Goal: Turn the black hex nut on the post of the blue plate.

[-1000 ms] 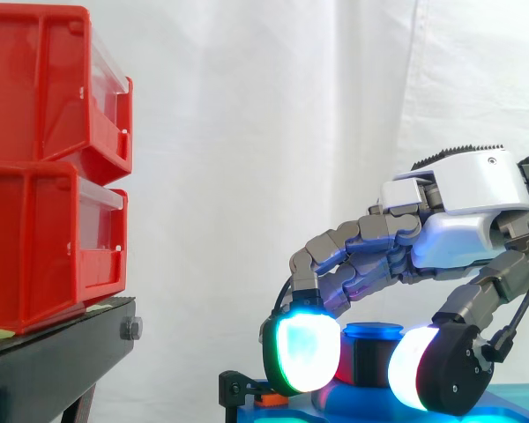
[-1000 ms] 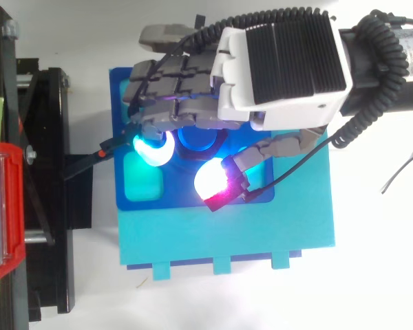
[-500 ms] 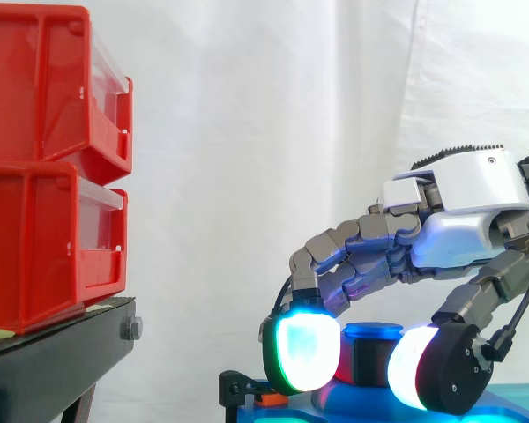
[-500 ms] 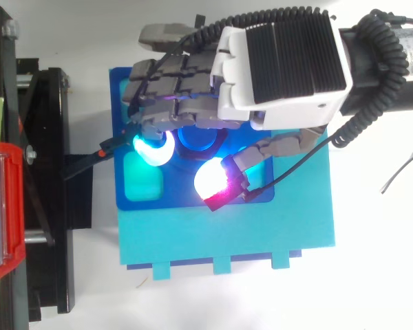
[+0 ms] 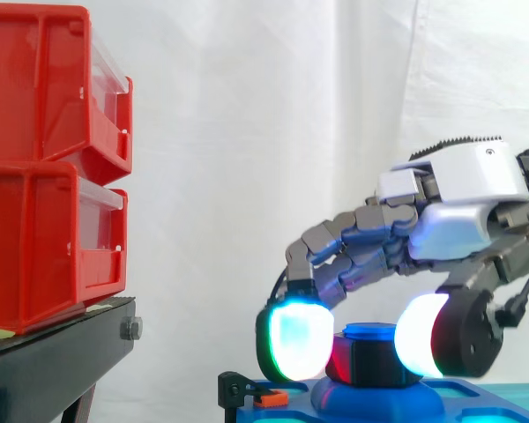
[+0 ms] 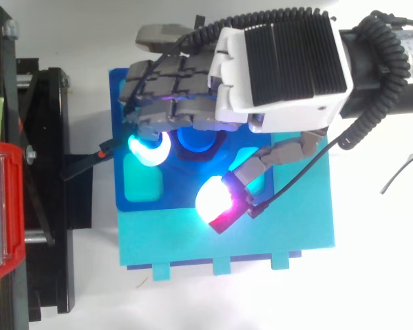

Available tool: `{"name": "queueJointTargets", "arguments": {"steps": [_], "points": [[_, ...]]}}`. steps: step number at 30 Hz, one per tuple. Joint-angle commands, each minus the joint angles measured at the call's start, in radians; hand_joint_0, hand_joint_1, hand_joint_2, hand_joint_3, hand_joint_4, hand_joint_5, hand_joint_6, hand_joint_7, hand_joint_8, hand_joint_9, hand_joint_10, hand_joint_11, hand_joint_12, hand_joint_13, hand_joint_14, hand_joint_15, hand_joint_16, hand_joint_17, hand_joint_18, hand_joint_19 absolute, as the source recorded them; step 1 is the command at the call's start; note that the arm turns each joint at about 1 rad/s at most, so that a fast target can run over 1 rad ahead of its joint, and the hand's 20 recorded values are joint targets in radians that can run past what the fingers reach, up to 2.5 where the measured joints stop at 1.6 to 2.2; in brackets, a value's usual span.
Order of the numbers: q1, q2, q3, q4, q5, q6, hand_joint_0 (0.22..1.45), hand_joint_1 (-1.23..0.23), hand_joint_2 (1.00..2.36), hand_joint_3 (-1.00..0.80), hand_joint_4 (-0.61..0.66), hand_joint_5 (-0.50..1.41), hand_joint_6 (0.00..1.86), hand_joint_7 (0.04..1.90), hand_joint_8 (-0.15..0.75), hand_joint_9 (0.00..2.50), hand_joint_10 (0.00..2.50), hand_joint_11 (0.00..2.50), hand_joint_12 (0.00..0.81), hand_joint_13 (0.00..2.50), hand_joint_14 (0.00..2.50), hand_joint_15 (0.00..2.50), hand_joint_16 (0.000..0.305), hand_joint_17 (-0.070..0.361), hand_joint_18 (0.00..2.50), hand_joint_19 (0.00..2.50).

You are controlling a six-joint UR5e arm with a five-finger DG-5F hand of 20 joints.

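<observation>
fingers (image 5: 291,339) arched over black hex nut (image 5: 370,359), thumb apart, gripping nothing, hand (image 6: 282,62) palm-down above blue plate (image 6: 115,89)

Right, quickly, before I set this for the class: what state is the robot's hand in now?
The hand is arched over the black hex nut; it is not gripping the nut.

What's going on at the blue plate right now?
The robot's hand is arched over the post of the blue plate, working at the black hex nut. The nut sits on the post, just under its blue top. The hand isn't actually gripping the nut at this moment.
</observation>
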Motion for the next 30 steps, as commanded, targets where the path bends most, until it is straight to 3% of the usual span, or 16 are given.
{"name": "queueJointTargets", "arguments": {"steps": [1,3,5,8,13,17,18,19,22,24,25,26,27,30], "points": [[0.005,0.0,0.064,-0.043,0.003,0.0,0.4,-0.66,1.0,-0.5,0.24,-0.23,0.5,0.93,0.303,0.39,0.0,0.08,0.427,0.33,0.0,0.0,0.061,0.137,0.26,0.01],[0.007,0.0,0.1,-0.098,0.001,0.0,0.4,-0.66,1.0,-0.5,0.24,-0.23,0.5,0.91,0.301,0.37,0.0,0.06,0.431,0.32,0.0,0.0,0.062,0.14,0.25,0.01],[0.008,0.0,0.15,-0.192,0.0,0.0,0.39,-0.66,1.0,-0.5,0.23,-0.24,0.5,0.88,0.301,0.35,0.0,0.04,0.435,0.31,0.0,0.0,0.063,0.142,0.25,0.02],[0.016,0.002,0.189,-0.269,0.011,-0.001,0.39,-0.66,1.0,-0.5,0.22,-0.24,0.5,0.85,0.301,0.32,0.0,0.0,0.437,0.29,0.0,0.0,0.064,0.144,0.23,0.01],[0.027,0.057,0.191,-0.405,0.077,0.008,0.39,-0.55,1.0,-0.5,0.21,-0.23,0.5,0.8,0.291,0.22,0.0,0.0,0.429,0.18,0.0,0.0,0.064,0.145,0.08,0.05],[0.028,0.1,0.165,-0.437,0.08,0.031,0.39,-0.46,1.0,-0.5,0.2,-0.23,0.5,0.76,0.278,0.16,0.0,0.0,0.427,0.1,0.0,0.0,0.066,0.148,0.0,0.04],[0.03,0.121,0.137,-0.448,0.08,0.046,0.39,-0.44,1.0,-0.5,0.2,-0.23,0.5,0.75,0.277,0.16,0.0,0.0,0.427,0.09,0.0,0.0,0.066,0.148,0.0,0.05],[0.03,0.121,0.137,-0.448,0.08,0.046,0.39,-0.44,1.0,-0.5,0.2,-0.23,0.5,0.75,0.276,0.16,0.0,0.0,0.426,0.08,0.0,0.0,0.066,0.148,0.0,0.05],[0.03,0.217,-0.012,-0.427,0.081,0.106,0.39,-0.41,1.0,-0.5,0.2,-0.22,0.5,0.74,0.272,0.16,0.0,0.0,0.423,0.06,0.0,0.0,0.066,0.148,0.0,0.05],[0.031,0.249,-0.061,-0.395,0.087,0.129,0.4,-0.4,1.0,-0.5,0.2,-0.22,0.5,0.74,0.271,0.16,0.0,0.0,0.421,0.06,0.0,0.0,0.066,0.148,0.0,0.05],[0.033,0.289,-0.122,-0.35,0.1,0.155,0.4,-0.4,1.0,-0.5,0.21,-0.22,0.5,0.74,0.27,0.16,0.0,0.0,0.42,0.06,0.0,0.0,0.066,0.148,0.0,0.05],[0.033,0.304,-0.15,-0.332,0.106,0.163,0.4,-0.4,1.0,-0.5,0.21,-0.22,0.5,0.74,0.269,0.16,0.0,0.0,0.42,0.06,0.0,0.0,0.066,0.148,0.0,0.05],[0.034,0.355,-0.228,-0.278,0.124,0.187,0.4,-0.4,1.0,-0.5,0.21,-0.22,0.5,0.74,0.269,0.16,0.0,0.0,0.421,0.05,0.0,0.0,0.065,0.147,0.0,0.05],[0.037,0.413,-0.321,-0.195,0.15,0.246,0.4,-0.4,1.0,-0.5,0.21,-0.22,0.5,0.73,0.268,0.16,0.0,0.0,0.421,0.03,0.0,0.0,0.066,0.148,0.0,0.04]]}}
